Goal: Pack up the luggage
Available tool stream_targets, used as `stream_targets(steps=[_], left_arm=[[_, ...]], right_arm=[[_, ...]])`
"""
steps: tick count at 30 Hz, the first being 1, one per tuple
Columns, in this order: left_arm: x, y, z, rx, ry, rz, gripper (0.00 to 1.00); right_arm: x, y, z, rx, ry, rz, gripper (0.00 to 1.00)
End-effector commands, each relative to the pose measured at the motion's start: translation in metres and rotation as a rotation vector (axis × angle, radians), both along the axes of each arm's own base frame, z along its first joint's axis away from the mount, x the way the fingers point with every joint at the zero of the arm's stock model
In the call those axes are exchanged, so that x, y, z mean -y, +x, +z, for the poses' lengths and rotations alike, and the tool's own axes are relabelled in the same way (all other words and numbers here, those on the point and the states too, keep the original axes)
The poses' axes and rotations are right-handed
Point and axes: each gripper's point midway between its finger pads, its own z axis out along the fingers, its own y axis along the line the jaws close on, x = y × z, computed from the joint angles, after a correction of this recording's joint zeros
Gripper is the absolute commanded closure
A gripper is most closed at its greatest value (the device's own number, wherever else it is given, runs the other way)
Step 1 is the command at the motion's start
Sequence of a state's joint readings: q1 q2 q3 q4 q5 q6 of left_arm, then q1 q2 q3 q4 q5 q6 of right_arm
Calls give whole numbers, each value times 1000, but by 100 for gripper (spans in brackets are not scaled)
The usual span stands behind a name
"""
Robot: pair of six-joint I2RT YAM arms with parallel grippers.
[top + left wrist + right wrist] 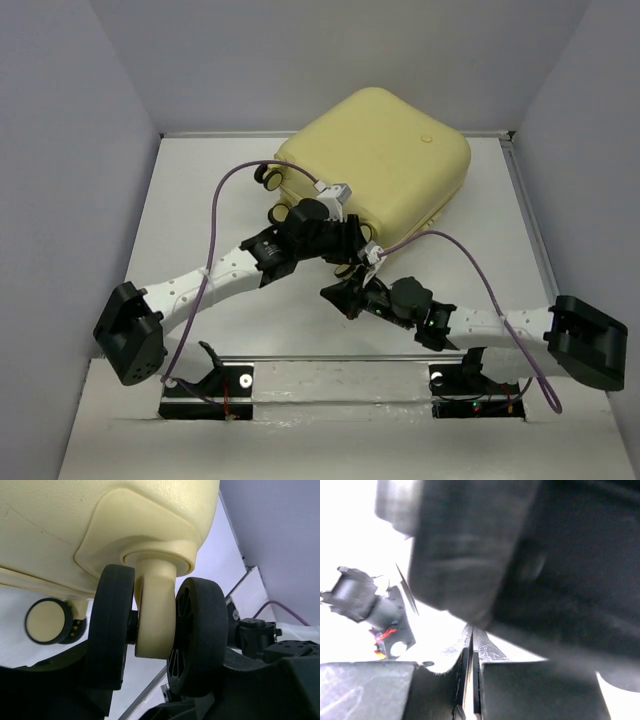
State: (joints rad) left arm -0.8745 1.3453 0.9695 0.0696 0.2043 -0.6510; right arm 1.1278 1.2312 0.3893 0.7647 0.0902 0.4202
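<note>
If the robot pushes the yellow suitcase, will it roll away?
Probably not: the luggage seems to lie flat, its wheels pointing sideways, so it would likely slide. The shell looks hard and smooth, so probably stiff and maybe slippery to grip.

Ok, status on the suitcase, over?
Suitcase closed, flat on table. Left gripper at its wheel, grip unclear. Right gripper shut, crowding left arm.

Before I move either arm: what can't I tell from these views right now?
Luggage contents: shell closed in the top view, interior hidden.
Left gripper grip: its wrist view is filled by a caster wheel, fingers cut off at the bottom edge; from above its own arm covers it.
What faces the right gripper: a blurred dark mass fills its wrist view.
</note>
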Motion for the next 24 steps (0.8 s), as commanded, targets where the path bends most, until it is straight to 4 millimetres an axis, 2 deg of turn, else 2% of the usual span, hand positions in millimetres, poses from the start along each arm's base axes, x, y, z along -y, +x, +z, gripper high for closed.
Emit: stream_targets(steps=[1, 2, 3, 4, 5, 6, 7, 8, 9, 10, 11, 12, 13, 14, 15, 16, 17, 18, 20, 21, 24], left_arm=[[1, 7, 135, 308, -166, -50, 36], [-8, 5, 135, 345, -129, -52, 13], [-20, 4, 118, 326, -60, -30, 1], [-29, 5, 112, 330, -26, -8, 1], [-45, 2, 120, 359, -17, 28, 1], [-70, 14, 106, 361, 63, 141, 1], [-88, 22, 104, 370, 91, 217, 1], [-113, 26, 115, 398, 79, 298, 1], [-143, 41, 107, 386, 105, 386, 1], [-160, 42, 113, 401, 95, 423, 1], [-173, 48, 110, 405, 117, 454, 1], [-190, 55, 99, 415, 190, 485, 1], [-215, 68, 93, 406, 245, 558, 1], [-225, 79, 79, 381, 297, 575, 1], [-231, 88, 69, 365, 333, 567, 1], [-229, 94, 65, 382, 350, 502, 1], [-226, 106, 47, 345, 367, 443, 1], [-222, 112, 39, 344, 386, 403, 1], [-212, 122, 35, 400, 421, 302, 1], [-206, 127, 25, 387, 425, 262, 1], [-197, 141, 19, 430, 458, 183, 1]], right_arm=[[16, 6, 32, 24, 67, -78, 93], [28, 2, 26, -1, 46, -91, 93], [35, 2, 23, -10, 29, -110, 93], [40, 1, 21, -30, 27, -122, 93], [49, -2, 19, -45, 13, -132, 93], [54, -3, 16, -52, 4, -141, 92], [57, -3, 17, -55, 3, -146, 90], [63, -6, 19, -59, 6, -149, 87], [66, -7, 20, -59, 8, -154, 81], [70, -8, 20, -56, -1, -153, 76], [72, -8, 20, -52, -3, -154, 68], [75, -9, 27, -43, 8, -158, 57], [76, -9, 29, -33, -1, -157, 51], [77, -9, 27, -34, -18, -155, 46], [78, -9, 28, -31, -20, -155, 42], [78, -9, 32, -22, -18, -157, 35], [79, -8, 31, -21, -24, -163, 32], [79, -8, 32, -18, -24, -161, 29], [80, -9, 36, -15, -19, -155, 24], [79, -12, 35, -19, -24, -142, 22], [82, -16, 30, -29, -32, -127, 17]])
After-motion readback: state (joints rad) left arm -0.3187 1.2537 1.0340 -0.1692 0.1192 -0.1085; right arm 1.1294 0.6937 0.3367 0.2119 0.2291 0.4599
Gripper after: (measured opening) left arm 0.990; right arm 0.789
